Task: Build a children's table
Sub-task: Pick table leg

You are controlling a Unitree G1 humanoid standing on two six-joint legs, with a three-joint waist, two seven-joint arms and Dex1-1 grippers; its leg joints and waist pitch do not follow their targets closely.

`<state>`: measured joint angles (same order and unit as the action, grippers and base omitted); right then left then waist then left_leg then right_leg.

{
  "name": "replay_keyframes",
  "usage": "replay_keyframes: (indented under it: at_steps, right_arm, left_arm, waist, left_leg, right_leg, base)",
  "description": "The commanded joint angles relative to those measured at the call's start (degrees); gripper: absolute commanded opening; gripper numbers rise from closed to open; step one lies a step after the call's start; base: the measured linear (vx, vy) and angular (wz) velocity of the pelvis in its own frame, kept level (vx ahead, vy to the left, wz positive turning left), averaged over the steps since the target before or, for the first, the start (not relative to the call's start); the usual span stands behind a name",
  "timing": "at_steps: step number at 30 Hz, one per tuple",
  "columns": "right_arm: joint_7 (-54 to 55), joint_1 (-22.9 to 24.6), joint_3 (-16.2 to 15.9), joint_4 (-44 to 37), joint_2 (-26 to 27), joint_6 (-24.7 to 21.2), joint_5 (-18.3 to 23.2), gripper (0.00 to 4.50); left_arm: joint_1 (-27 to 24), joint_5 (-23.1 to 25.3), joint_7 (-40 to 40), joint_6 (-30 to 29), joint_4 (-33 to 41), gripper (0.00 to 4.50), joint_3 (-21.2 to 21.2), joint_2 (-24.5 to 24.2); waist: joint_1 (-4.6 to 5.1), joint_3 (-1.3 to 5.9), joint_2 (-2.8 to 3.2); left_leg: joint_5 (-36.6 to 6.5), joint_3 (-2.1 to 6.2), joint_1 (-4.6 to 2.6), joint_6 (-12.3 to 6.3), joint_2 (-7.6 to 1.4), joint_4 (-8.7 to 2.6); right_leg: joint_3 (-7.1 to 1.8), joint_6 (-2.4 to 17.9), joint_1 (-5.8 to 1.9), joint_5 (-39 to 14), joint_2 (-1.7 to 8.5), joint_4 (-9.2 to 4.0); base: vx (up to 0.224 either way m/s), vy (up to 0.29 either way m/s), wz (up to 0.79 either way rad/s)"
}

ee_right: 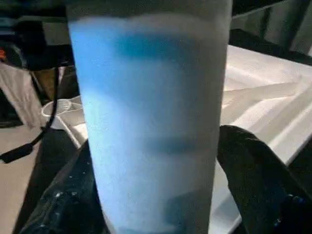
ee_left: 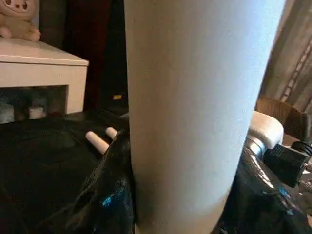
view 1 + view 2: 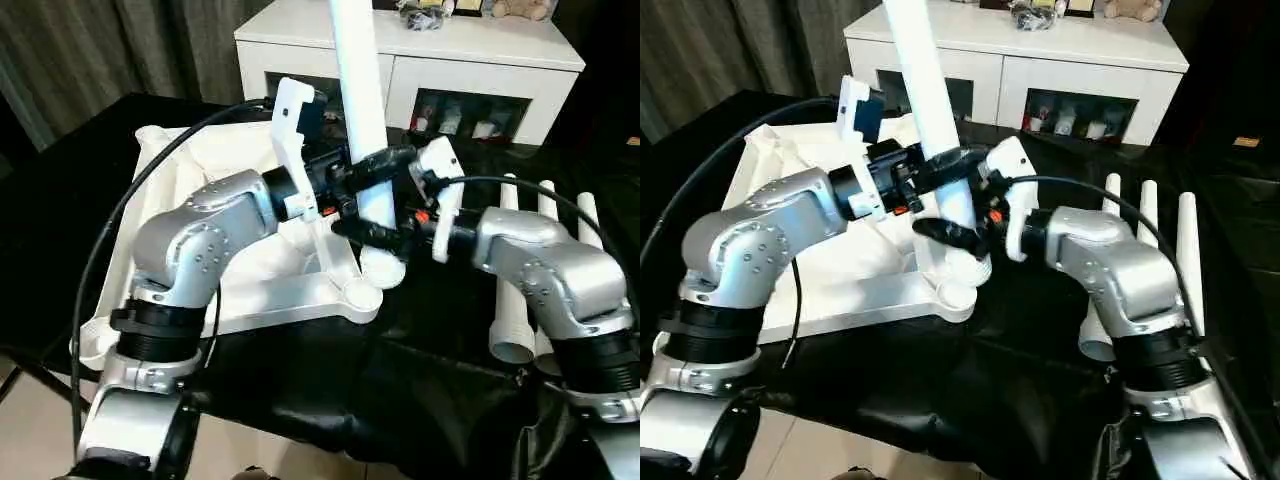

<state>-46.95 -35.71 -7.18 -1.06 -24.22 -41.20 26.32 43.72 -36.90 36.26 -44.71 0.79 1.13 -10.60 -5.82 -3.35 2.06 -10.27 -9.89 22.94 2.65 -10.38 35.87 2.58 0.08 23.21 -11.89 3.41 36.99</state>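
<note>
Both jaws clasping upright leg [image 3: 358, 90], its foot free beside tabletop [image 3: 250, 290] corner socket

You are looking down over two silver metal forearms, the left arm [image 3: 205, 235] and the right arm [image 3: 545, 265], each a set of rounded, brushed-looking housings dotted with small round screw heads. Below each elbow housing sits a black ribbed collar [image 3: 160, 330] banded with a silver ring. At each wrist a flat white bracket [image 3: 290, 145] stands up beside black motor parts, with small red-orange marks near the joint [image 3: 422, 215]. A black cable [image 3: 110, 235] loops in a wide arc from the left wrist down past the elbow, and another black cable [image 3: 545, 190] arches over the right forearm. The fingers [image 3: 375, 235] are glossy black and rounded.
</note>
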Motion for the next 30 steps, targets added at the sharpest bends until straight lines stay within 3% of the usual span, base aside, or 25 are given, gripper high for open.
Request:
replay_keyframes:
  at_steps: [1, 10, 11, 13, 15, 19, 22, 23, 25, 28, 30]
  right_arm:
    - [0.51, 0.62, 1.25, 0.98, -0.90, -1.50, -0.14, 2.82]
    - [1.91, 0.46, 1.11, 1.34, 0.08, -1.37, -0.71, 2.22]
    - [3.26, 0.39, 1.03, 1.32, 0.61, -0.95, -1.10, 2.04]
    - [4.45, 0.32, 0.91, 1.29, 1.17, -0.32, -1.73, 1.96]
    - [7.15, 0.11, 0.89, 1.45, 2.50, 0.76, -3.15, 1.94]
    - [14.15, -0.28, 0.18, 1.91, 6.41, 3.65, -7.19, 1.89]
    - [16.73, -0.36, 0.33, 2.31, 8.24, 4.69, -8.06, 1.88]
    - [18.99, -0.44, 0.13, 2.85, 9.45, 5.95, -9.17, 1.88]
    - [22.42, -0.59, 0.08, 3.66, 11.31, 7.85, -11.15, 1.88]
    - [24.20, -0.90, 0.08, 4.32, 12.41, 8.87, -12.38, 1.87]
    - [24.82, -1.13, -0.13, 4.78, 13.13, 9.36, -12.97, 1.87]
  left_arm:
    - [1.31, -2.05, 2.01, -0.77, 1.35, 1.88, -0.08, -0.47]
    - [1.04, -1.05, 2.76, -0.10, 1.48, 1.88, 0.30, -0.86]
    - [1.37, 0.95, 0.15, 0.58, 0.56, 1.88, 0.52, -0.69]
    - [1.99, 0.54, -2.00, -0.25, -1.17, 1.88, -0.77, 0.37]
    - [2.53, 1.58, -4.27, 0.04, -2.98, 2.44, -1.27, 1.07]
    - [2.46, 8.90, -10.93, 5.21, -4.36, 2.65, 0.91, 2.32]
    - [2.53, 13.13, -17.60, 8.94, -5.89, 2.92, 0.81, 4.64]
    - [2.47, 15.24, -23.36, 11.76, -7.28, 3.05, -0.44, 7.33]
    - [2.10, 16.38, -28.03, 14.44, -8.31, 3.11, -1.72, 10.22]
    - [1.77, 15.83, -28.58, 14.52, -8.05, 3.38, -2.34, 11.29]
    - [1.69, 16.25, -28.69, 14.55, -7.99, 3.17, -2.43, 11.56]
  waist:
    - [-0.11, 4.48, -0.64]
    - [-0.16, 4.53, -0.61]
    - [-0.17, 4.52, -0.59]
    - [-0.12, 4.48, -0.65]
    - [-0.30, 4.52, -0.65]
    - [-0.03, 4.59, -0.37]
    - [0.17, 4.66, -0.58]
    - [0.14, 4.65, -0.62]
    - [0.12, 4.70, -0.67]
    - [-0.01, 4.72, -0.76]
    - [0.09, 4.55, -0.75]
  left_leg:
    - [-5.74, 0.76, -1.28, -0.84, -2.19, -3.76]
    - [-5.57, 0.78, -1.29, -0.58, -2.19, -3.76]
    - [-5.52, 0.78, -1.28, -0.52, -2.20, -3.77]
    - [-5.45, 0.69, -1.30, -0.35, -2.07, -3.71]
    - [-5.33, 0.78, -1.24, -0.05, -2.12, -3.77]
    - [-5.37, 0.87, -1.29, 0.80, -2.07, -3.83]
    - [-5.05, 0.92, -1.14, 0.70, -2.17, -3.81]
    - [-5.08, 0.89, -1.09, 0.36, -2.13, -3.75]
    - [-4.94, 0.91, -1.04, 0.21, -2.15, -3.72]
    - [-4.94, 0.92, -1.13, 0.03, -2.15, -3.78]
    - [-5.72, 0.86, -1.13, 0.00, -2.09, -3.85]
  right_leg:
    - [-2.48, 13.60, -3.35, -1.56, 4.10, -4.03]
    - [-2.44, 13.62, -3.34, -1.45, 4.06, -3.95]
    - [-2.45, 13.61, -3.33, -1.40, 4.08, -3.95]
    - [-2.48, 13.46, -3.24, -1.59, 4.00, -4.09]
    - [-2.50, 13.26, -3.38, -1.96, 4.19, -4.08]
    - [-2.45, 12.64, -3.38, -1.72, 4.14, -4.10]
    - [-2.51, 12.41, -3.52, 0.24, 4.11, -4.06]
    - [-2.54, 12.51, -3.55, 0.73, 4.12, -4.16]
    - [-2.55, 12.56, -3.65, 1.13, 4.19, -4.12]
    - [-2.51, 12.40, -3.51, 0.47, 4.23, -4.08]
    - [-2.51, 12.03, -3.37, -1.18, 4.17, -4.28]
  base:
    - [0.000, 0.000, 0.00]
    - [0.000, 0.000, 0.00]
    - [0.000, 0.000, 0.00]
    - [0.000, 0.000, 0.00]
    - [0.000, 0.000, 0.00]
    - [0.000, 0.000, 0.00]
    - [0.000, 0.000, 0.00]
    - [0.000, 0.000, 0.00]
    - [0.000, 0.000, 0.00]
    - [0.000, 0.000, 0.00]
    - [0.000, 0.000, 0.00]
